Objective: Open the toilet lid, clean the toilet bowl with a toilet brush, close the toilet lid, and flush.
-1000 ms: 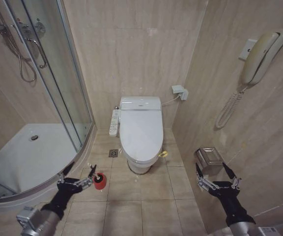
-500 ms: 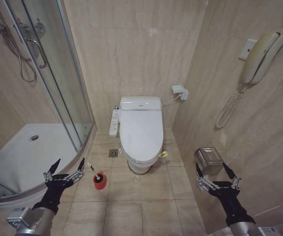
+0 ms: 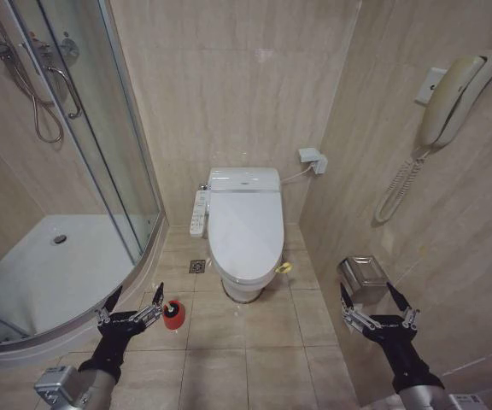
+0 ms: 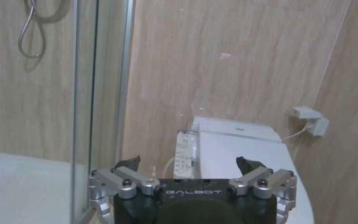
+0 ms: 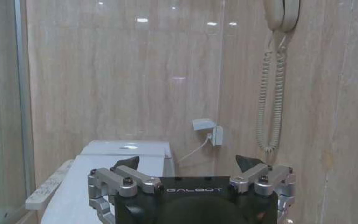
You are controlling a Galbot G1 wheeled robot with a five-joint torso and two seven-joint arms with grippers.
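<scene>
The toilet lid (image 3: 246, 229) is down over the toilet bowl (image 3: 244, 289), which stands against the back wall with its white button panel (image 3: 198, 212) on the side toward the shower. The toilet brush (image 3: 173, 313) stands upright in its red cup on the floor tiles, in front of the bowl and to its left, close to the curved edge of the shower tray (image 3: 32, 273). The left gripper (image 3: 132, 304) hangs low just to the left of the brush, its fingers spread wide and empty, the nearest fingertip close to the red cup but not touching it. The right gripper (image 3: 376, 308) hangs near the right wall, below the metal paper holder (image 3: 362, 275), its fingers also spread wide with nothing between them. A wall phone (image 3: 456, 96) with a coiled cord hangs higher on that wall.
</scene>
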